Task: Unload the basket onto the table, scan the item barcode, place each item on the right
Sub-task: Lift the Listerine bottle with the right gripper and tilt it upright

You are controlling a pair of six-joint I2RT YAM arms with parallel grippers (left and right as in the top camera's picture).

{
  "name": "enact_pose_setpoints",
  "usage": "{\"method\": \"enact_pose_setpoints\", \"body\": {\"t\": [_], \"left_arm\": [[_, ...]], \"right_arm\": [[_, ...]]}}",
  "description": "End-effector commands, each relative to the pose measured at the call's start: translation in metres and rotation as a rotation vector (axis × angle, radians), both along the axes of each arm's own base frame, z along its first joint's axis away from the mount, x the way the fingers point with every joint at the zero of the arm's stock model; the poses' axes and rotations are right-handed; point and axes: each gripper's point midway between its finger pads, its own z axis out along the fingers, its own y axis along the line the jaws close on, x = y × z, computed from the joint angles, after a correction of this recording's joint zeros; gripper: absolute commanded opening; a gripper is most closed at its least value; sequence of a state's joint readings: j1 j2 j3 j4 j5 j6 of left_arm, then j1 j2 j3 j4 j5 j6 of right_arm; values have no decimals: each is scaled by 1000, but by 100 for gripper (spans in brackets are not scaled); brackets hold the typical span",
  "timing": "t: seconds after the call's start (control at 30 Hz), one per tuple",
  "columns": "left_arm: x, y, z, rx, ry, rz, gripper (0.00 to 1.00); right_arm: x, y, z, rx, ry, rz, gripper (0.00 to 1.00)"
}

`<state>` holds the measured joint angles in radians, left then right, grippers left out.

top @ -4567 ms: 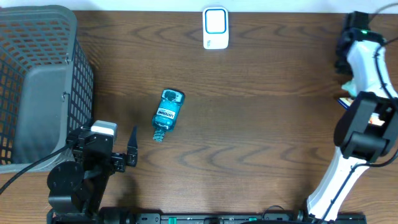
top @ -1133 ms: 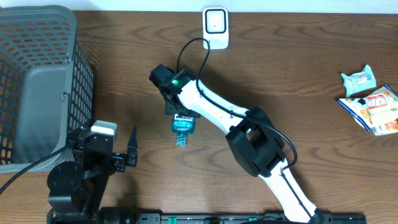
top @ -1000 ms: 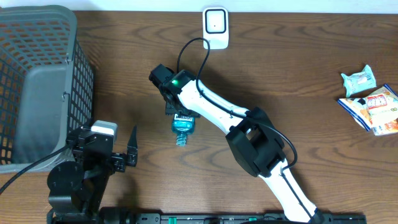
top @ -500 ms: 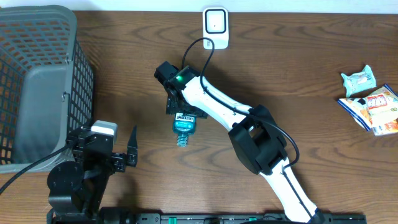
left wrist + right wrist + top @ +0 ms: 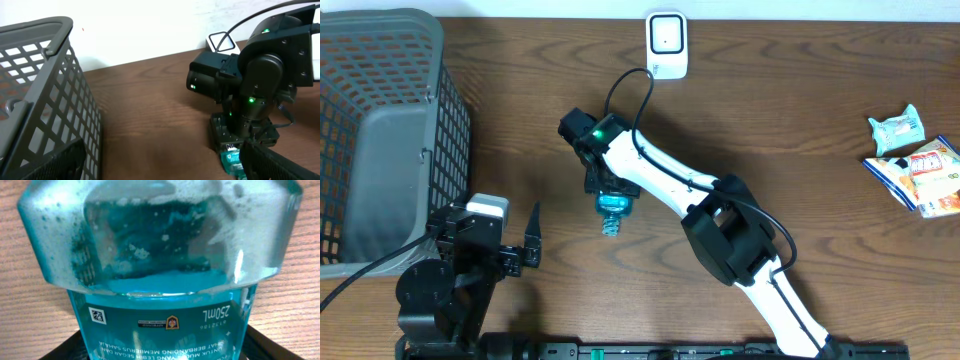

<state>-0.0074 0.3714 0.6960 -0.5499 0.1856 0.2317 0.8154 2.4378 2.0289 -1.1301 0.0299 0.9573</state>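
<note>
Tabletop (image 5: 800,120): dark wood, mostly bare through the middle. Tall mesh basket (image 5: 450,130) fills the far-left side. Its wall is the one big obstacle on that side.

Right arm (image 5: 660,185): stretched diagonally across the centre, wrist over the bottle. Its own cable loops up toward the scanner. Judged a snag risk on any move that way.

Left arm: parked at the near-left corner. Left fingers (image 5: 533,232) spread wide, holding nothing, well apart from the bottle.

Snack packets (image 5: 915,160): far right edge, clear of the working lane.

Scanner (image 5: 667,45): small white unit at the far edge, beyond the bottle. The strip of wood between them is open.

Bottle (image 5: 611,207): left of centre under the right wrist, cap (image 5: 608,228) pointing to the near edge.
- Clear hard plastic, full of teal liquid with bubbles, so judged fairly heavy for its size. The liquid will shift if tipped fast.
- Walls smooth and glossy, likely slippery. Stiff enough to squeeze firmly.
- Best hold: across the flat-sided body, leaving the label (image 5: 165,320) uncovered.
- Small square barcode visible in the wrist view.

Right fingers (image 5: 219,134): set either side of the bottle body. Cannot tell whether they are pressing on it.
</note>
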Motion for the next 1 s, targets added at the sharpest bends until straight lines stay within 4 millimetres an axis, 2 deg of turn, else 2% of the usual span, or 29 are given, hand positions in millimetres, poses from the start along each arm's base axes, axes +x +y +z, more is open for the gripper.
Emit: {"method": "enact_pose_setpoints", "body": {"t": [0.0,0.2,0.33,0.47,0.63,0.77,0.97], "left_arm": [[0,-2,4,-13,-9,-10,98],[0,-2,4,-13,-9,-10,98],[0,-2,4,-13,-9,-10,98],[0,-2,4,-13,-9,-10,98],[0,-2,4,-13,-9,-10,98],[0,-2,4,-13,-9,-10,98],[-1,-2,3,-13,-8,-10,98]], "right_arm": [[-27,-37,-76,-170,139,-19,55],[-32,-32,-76,-85,224,7,48],[-37,-21,-69,92,357,67,42],[-36,-14,-57,290,455,138,42],[-34,-15,-35,512,547,191,40],[-37,-9,-7,743,600,269,36],[-33,-18,22,959,597,342,37]]}}
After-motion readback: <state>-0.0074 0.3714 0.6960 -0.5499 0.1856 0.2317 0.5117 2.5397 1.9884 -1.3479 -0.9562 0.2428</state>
